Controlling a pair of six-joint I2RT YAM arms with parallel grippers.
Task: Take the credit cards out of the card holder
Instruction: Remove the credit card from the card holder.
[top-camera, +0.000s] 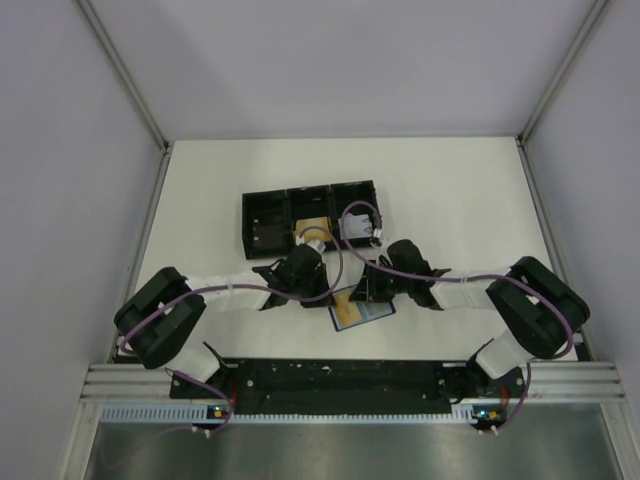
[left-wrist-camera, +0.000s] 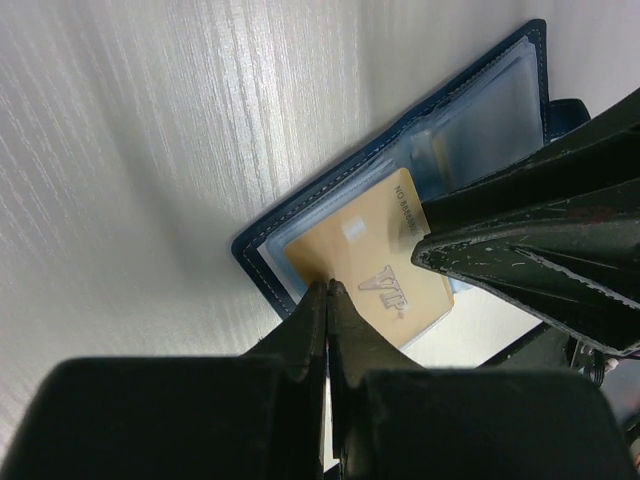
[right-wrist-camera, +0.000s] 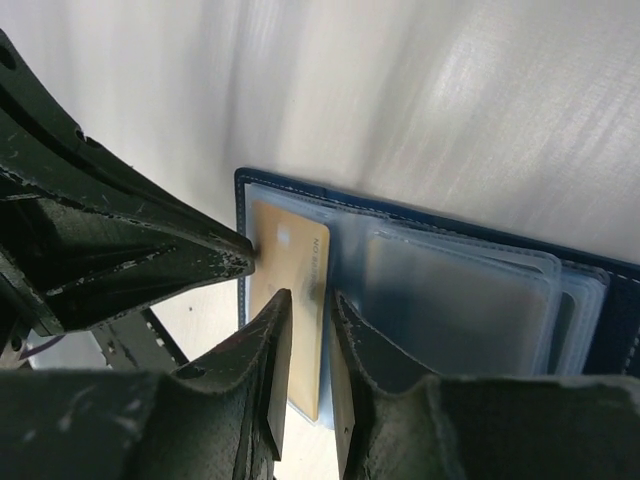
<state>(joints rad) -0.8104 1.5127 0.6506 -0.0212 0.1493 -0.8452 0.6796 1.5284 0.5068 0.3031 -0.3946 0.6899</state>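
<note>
The card holder (right-wrist-camera: 450, 240) lies open on the white table (left-wrist-camera: 150, 150) near the arms' bases, between the two grippers, clear sleeves up. A gold card (left-wrist-camera: 375, 275) sticks partway out of one sleeve. The left gripper (left-wrist-camera: 328, 290) is closed tight, tips at the card's corner – whether they pinch it, I cannot tell. The right gripper (right-wrist-camera: 310, 297) stands slightly apart over the card – clamping nothing. Another tan card (top-camera: 312, 225) sits in the middle compartment of a black tray (top-camera: 262, 215).

The left gripper (left-wrist-camera: 328, 292) and the right gripper (right-wrist-camera: 310, 300) stand close together over the open card holder (top-camera: 365, 308). The black three-compartment tray (top-camera: 262, 212) blocks just behind it. The table (top-camera: 480, 200) gives passing room at both sides.
</note>
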